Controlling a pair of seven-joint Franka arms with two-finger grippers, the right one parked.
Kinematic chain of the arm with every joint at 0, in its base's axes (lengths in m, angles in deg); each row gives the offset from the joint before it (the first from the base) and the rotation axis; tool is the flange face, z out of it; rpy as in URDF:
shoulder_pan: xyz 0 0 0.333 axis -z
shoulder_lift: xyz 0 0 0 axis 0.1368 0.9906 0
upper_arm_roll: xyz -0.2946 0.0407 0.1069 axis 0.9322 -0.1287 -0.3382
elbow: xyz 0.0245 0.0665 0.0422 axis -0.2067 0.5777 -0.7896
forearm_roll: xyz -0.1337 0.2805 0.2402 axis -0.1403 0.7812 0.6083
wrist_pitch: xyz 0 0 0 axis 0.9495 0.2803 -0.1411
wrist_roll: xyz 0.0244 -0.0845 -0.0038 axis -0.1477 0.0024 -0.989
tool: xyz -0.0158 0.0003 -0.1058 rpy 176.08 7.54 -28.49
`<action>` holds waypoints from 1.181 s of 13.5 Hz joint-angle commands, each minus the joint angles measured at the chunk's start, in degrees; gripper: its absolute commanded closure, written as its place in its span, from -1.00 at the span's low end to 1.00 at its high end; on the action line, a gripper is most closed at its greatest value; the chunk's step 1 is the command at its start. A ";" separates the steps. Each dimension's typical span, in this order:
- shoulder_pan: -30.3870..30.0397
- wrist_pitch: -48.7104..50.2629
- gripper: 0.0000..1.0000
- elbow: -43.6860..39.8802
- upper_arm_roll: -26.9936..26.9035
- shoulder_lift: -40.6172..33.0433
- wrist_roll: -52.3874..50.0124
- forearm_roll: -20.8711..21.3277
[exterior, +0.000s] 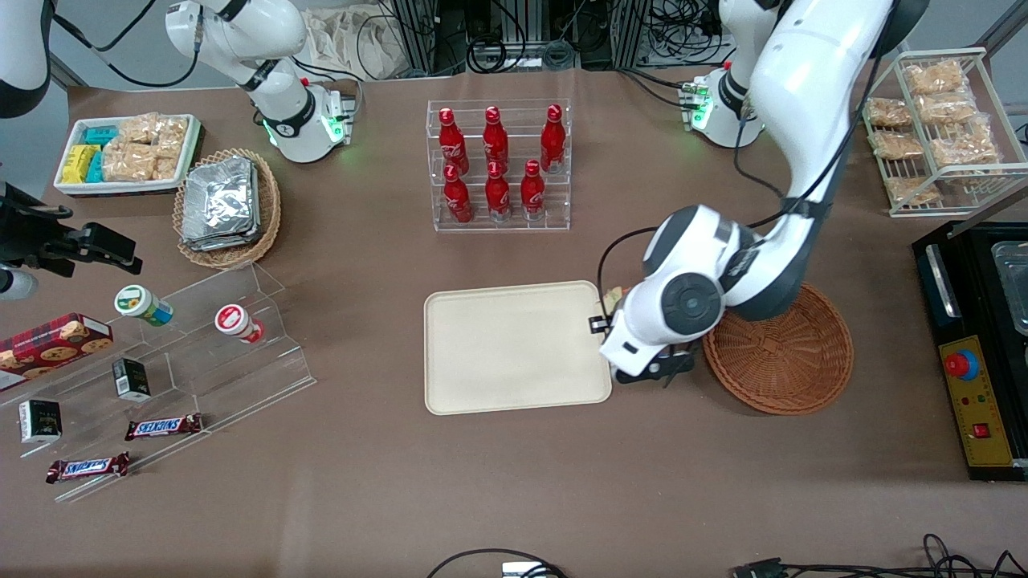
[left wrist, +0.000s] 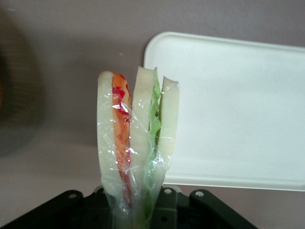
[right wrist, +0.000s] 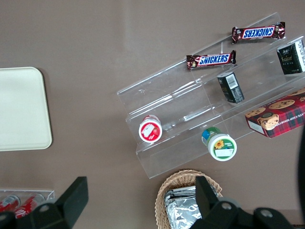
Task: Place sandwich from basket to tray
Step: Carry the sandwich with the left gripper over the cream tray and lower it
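1. You see one small triangular wedge sandwich (left wrist: 136,143), pale bread with orange-red and green filling under clear film, clamped at its base by the left arm's black two-finger gripper (left wrist: 138,210); in the front view the gripper (exterior: 646,368) hangs above bare table between the tray and the basket.
2. One flat cream-beige rectangular plastic tray (exterior: 514,347) lies mid-table with nothing on it; one round reddish-brown woven wicker basket (exterior: 783,353) sits just beside it toward the working arm's end, and no sandwich shows in it.
3. Count six red bottles (exterior: 496,164) in a clear acrylic rack, farther from the front camera than the tray.
4. Toward the parked arm's end you have two Snickers bars (exterior: 163,426), two small dark boxes (exterior: 130,379), two round-lidded cups (exterior: 144,305) and one red cookie box (exterior: 55,343) on a clear stepped stand, plus one tan wicker basket of foil packets (exterior: 225,205) and one white bin of snacks (exterior: 127,152).
5. The arm's wrist hides most of the sandwich in the front view; only a sliver shows by the tray's corner. The arm also covers part of the reddish basket's rim.
6. A brown cloth (exterior: 514,482) covers the table; cables trail along its edges.
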 commanded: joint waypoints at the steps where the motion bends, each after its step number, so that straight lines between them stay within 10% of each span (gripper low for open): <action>1: 1.37 -0.97 1.00 -3.36 -0.09 5.00 5.17 -0.15; 13: 4.01 -9.23 0.91 -3.18 -0.09 13.37 7.64 -1.30; 14: 4.01 -9.33 0.48 -3.18 -0.09 13.72 7.64 -1.30; 15: 3.92 -9.50 -0.99 -3.10 -0.09 13.81 7.73 -0.86; 16: 4.01 -9.68 -1.00 -3.01 -0.18 13.72 7.82 -0.60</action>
